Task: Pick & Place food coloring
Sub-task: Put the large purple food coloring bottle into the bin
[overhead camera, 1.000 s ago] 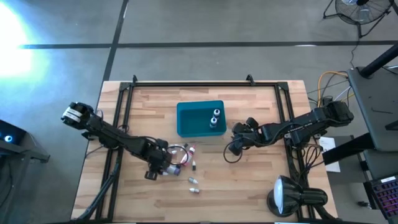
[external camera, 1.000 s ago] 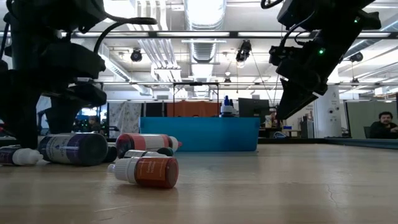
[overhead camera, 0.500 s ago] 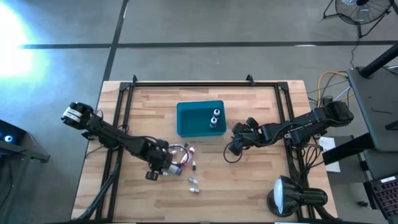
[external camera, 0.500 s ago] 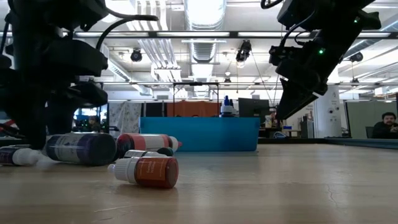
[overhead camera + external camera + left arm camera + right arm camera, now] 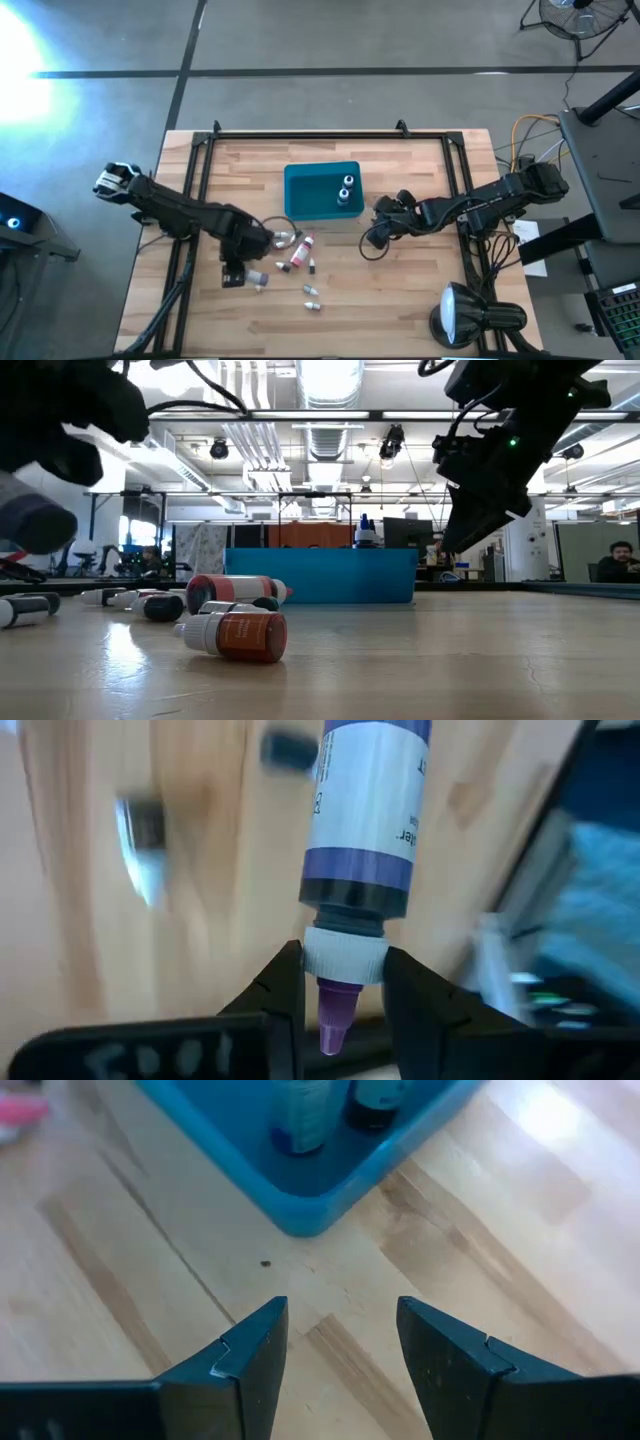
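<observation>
- Fingers of the left gripper (image 5: pixel 338 1005) clamp the white neck of a small purple-bodied, white-labelled dropper bottle (image 5: pixel 368 815), which juts out beyond the fingertips, above the wooden table (image 5: pixel 420 300).
- Right gripper (image 5: pixel 335 1350) hangs spread apart, just beside the teal rectangular bin (image 5: pixel 310 192).

Both arms are dark, nearly black, built of slim jointed segments. The left arm (image 5: pixel 175 208) ends at its outer joint in a pale, whitish cap, and a thin dark cable loops beside its wrist. The right arm (image 5: pixel 480 205) has bulkier, rounded housings near the wrist, where a small green light glows in the low view. Its fingers (image 5: pixel 245 1360) are matte black, angular wedges with stepped inner edges.
</observation>
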Robot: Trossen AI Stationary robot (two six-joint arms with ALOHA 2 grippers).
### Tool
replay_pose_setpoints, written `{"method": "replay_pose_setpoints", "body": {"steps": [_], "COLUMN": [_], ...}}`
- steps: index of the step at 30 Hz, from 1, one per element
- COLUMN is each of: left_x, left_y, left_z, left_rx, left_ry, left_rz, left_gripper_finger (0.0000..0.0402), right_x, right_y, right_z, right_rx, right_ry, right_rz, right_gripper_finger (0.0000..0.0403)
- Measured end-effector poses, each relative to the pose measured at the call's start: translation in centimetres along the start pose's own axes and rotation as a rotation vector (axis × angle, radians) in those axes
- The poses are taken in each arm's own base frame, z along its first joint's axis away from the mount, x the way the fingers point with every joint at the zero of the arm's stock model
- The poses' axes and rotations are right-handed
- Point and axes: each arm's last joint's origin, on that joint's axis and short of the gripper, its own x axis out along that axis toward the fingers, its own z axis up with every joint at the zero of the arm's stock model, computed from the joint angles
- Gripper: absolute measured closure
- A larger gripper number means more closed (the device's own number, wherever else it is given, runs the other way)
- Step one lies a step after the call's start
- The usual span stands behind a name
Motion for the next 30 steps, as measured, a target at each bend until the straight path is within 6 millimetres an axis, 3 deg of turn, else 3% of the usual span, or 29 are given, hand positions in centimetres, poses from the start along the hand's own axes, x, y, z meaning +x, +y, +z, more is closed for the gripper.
{"method": "replay_pose_setpoints", "body": {"steps": [6,12,23,30], "left_x": [-0.3,1.2,3.5,4.6], "left_y": [1.2,2.7,4.9,5.4], "left_z": [-1.2,-3.1,-4.8,-4.4], "left_rx": [-0.345,-0.526,-0.646,-0.688], "left_ry": [0.228,0.465,0.596,0.603], "left_rz": [-0.051,0.040,0.120,0.132], "left_gripper_finger": [0.0332,0.0330,0.0324,0.0318], "right_x": [0.2,0.2,0.3,0.4], "right_y": [-0.4,-0.4,-0.5,-0.7], "right_z": [0.2,0.2,0.0,-0.2], "right_rx": [0.292,0.334,0.363,0.366], "right_ry": [0.000,-0.001,-0.006,-0.003], "right_rz": [-0.017,-0.019,-0.031,-0.038], "right_gripper_finger": [0.0220,0.0220,0.0220,0.0220]}}
